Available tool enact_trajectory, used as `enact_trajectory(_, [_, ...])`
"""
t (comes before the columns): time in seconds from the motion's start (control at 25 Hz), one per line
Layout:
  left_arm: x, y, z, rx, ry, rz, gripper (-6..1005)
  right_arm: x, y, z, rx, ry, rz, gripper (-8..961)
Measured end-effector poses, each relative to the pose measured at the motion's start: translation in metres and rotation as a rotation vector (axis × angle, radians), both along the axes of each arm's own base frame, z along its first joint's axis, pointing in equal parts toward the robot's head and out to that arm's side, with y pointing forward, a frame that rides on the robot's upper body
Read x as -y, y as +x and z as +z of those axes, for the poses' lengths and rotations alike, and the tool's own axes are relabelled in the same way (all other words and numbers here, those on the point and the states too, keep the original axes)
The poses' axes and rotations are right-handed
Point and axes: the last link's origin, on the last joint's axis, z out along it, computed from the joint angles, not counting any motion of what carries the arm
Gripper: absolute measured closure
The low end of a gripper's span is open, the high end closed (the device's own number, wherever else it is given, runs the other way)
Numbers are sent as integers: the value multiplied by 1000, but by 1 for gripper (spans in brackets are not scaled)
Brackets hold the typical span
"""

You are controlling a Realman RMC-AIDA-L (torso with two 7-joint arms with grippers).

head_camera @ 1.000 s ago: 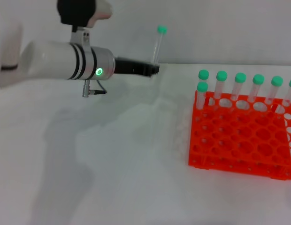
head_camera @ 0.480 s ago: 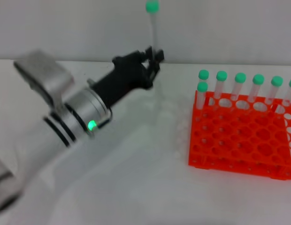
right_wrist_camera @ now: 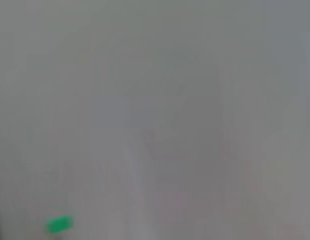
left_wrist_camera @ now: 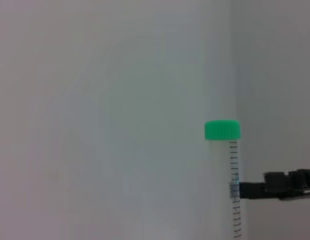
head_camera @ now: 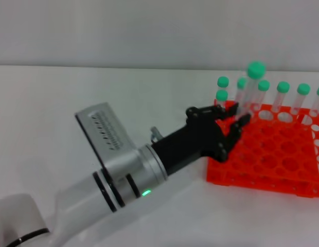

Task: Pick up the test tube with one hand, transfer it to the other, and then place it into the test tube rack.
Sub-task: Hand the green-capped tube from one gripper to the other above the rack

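My left gripper, black, on the silver and white arm with the green light, is shut on the test tube. The tube is a clear tube with a green cap, held nearly upright. It hangs at the left side of the orange-red test tube rack. In the left wrist view the tube and its cap stand upright against a blank wall, with a black finger beside the tube. The right gripper is out of view. The right wrist view shows only grey blur and a small green patch.
Several other green-capped tubes stand in the rack's back row, just behind the held tube. The white table stretches to the left of the rack. A grey wall runs behind the table.
My left arm has swung from the far left of the table up and to the right, carrying the tube from beside the wall to the rack's left side.
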Motion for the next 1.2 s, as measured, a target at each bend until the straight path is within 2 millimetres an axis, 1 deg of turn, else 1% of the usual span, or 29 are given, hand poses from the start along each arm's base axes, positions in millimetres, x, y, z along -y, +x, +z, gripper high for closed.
enact_trajectory(0.04, [1,1,-2,-3,-8,3,801,-3,-7,-6,12,-22,28,192])
enact_trajectory(0.16, [4,7,-9,-6,-31,7,801,-7,-18,-18,40,-54,68,193])
enact_trajectory(0.36, [7,8,-11,-10,-35,0,800,-13,-35,-35,83,-119,135,194])
enact_trajectory(0.84, [8,8,-12,-8,-37,-1,799,-13,-67,-57,45,-191,270,198])
enact_trajectory(0.92, [8,8,-11,-10,-35,0,799,-14,-69,-59,41,-192,277,199])
enact_trajectory(0.96, [7,8,-11,-11,-35,0,799,-17,-75,-61,35,-196,295,199])
enact_trajectory(1.2, [7,8,-11,-14,-35,-6,798,-22,-84,-62,18,-198,315,201])
